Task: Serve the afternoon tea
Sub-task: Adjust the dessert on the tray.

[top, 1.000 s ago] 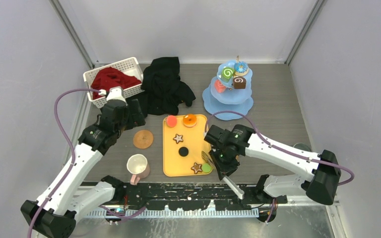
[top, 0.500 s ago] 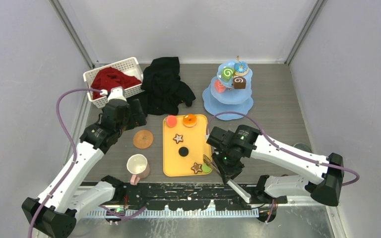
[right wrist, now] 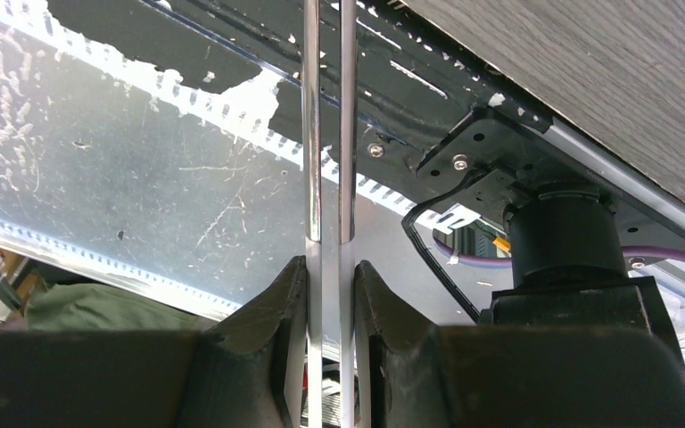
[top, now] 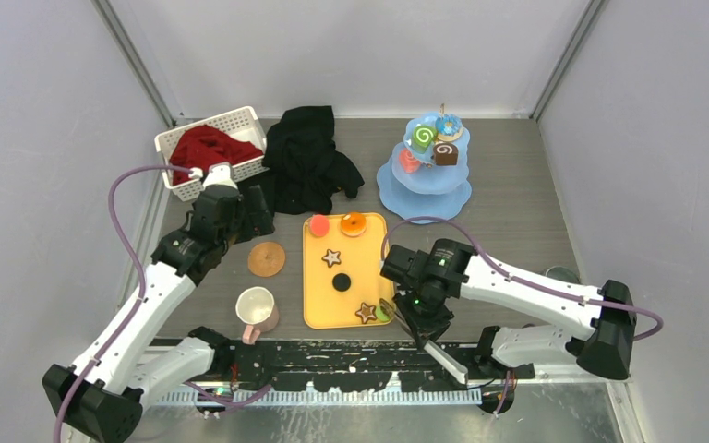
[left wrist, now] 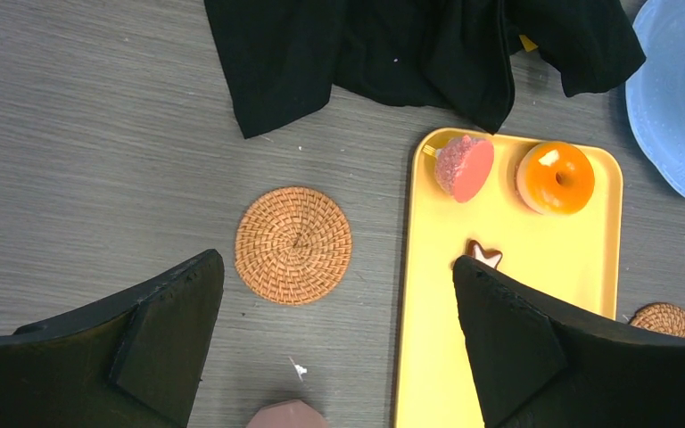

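At the far left of the desk [top: 517, 185] sits a white basket [top: 231, 122] with red cloth; the left tool [left wrist: 336, 267] hangs over a woven coaster [left wrist: 293, 244], its jaws spread wide and holding nothing; nearer the arm bases the pink-handled cream mug [top: 257, 307] stands upright, stiff and probably light, best taken by the rim or the handle.

In the middle, a black cloth [top: 309, 157] lies behind the orange-yellow tray [top: 369, 263]; on the tray wait a pink-red sweet [top: 318, 224], an orange donut [top: 353, 222], two star cookies [top: 331, 257], a black round piece [top: 340, 282] and a green sweet [top: 384, 313] at the near right corner.

Just beside that corner the right tool [right wrist: 330, 267] is clamped on thin metal tongs [right wrist: 312, 134], squeezing the two blades almost together; they point towards the green sweet.

At the far right stands the pale-blue stand [top: 425, 208], already carrying a green swirl roll [top: 424, 137], a blue donut [top: 449, 125] and a brown roll [top: 445, 153].

The sweets look small, light and smooth; I judge the rounded ones liable to slip between narrow blades, so pinch across the widest part; the flat stars need taking by opposite edges.
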